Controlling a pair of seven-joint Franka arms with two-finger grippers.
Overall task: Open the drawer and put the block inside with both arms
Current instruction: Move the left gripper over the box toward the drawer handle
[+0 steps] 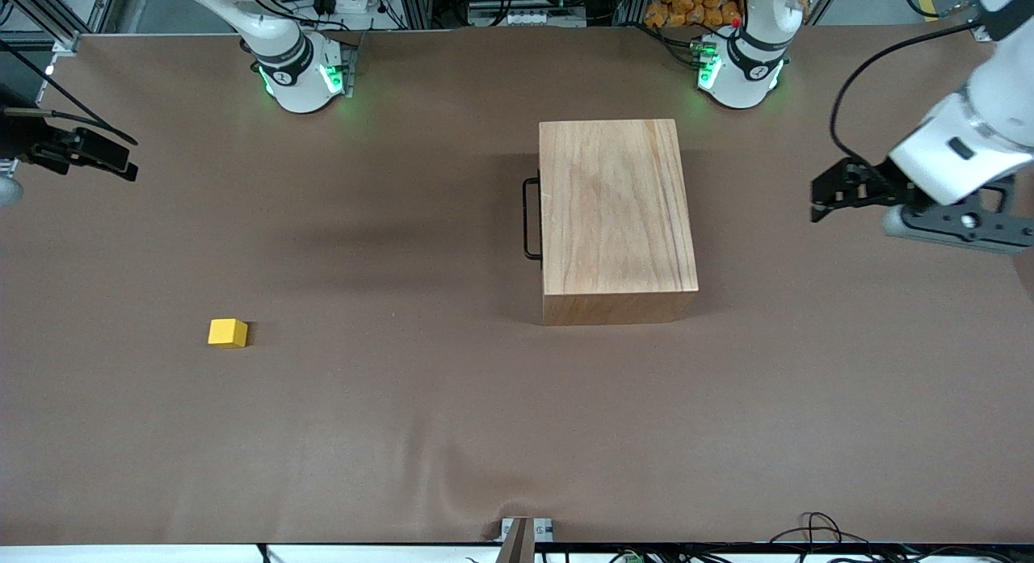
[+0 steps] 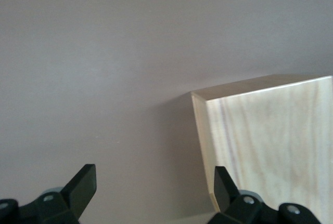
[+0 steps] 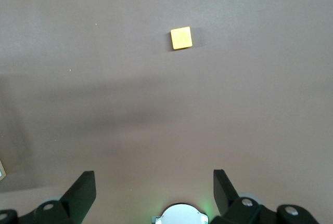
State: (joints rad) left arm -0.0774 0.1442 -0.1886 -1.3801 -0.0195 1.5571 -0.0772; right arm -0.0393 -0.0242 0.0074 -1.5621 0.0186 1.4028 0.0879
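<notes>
**Right arm waits, left arm moves at the table ends, drawer shut, block untouched**

At the right arm's end of the table, the right gripper [image 1: 121,163] hangs in the air over the brown table [image 1: 404,434]. Its fingers [image 3: 83,187] are spread wide and hold nothing. Probably it stands here because the block is on its side of the table.

The block [image 1: 228,333] is a small yellow cube that lies alone on the cloth, well apart from the wooden box and nearer to the front camera than the box's handle. The right wrist view looks down on it, so this arm seems meant to fetch it.

Next comes the wooden box [image 1: 618,207]. Its drawer is fully pushed in, and the black loop handle [image 1: 531,220] points toward the right arm's end of the table, toward the side where the block lies.

At the left arm's end, the left gripper [image 1: 832,195] moves beside the box, released and empty, its fingers [image 2: 83,185] wide apart. I judge that the task has not really begun: the handle must be pulled first.
</notes>
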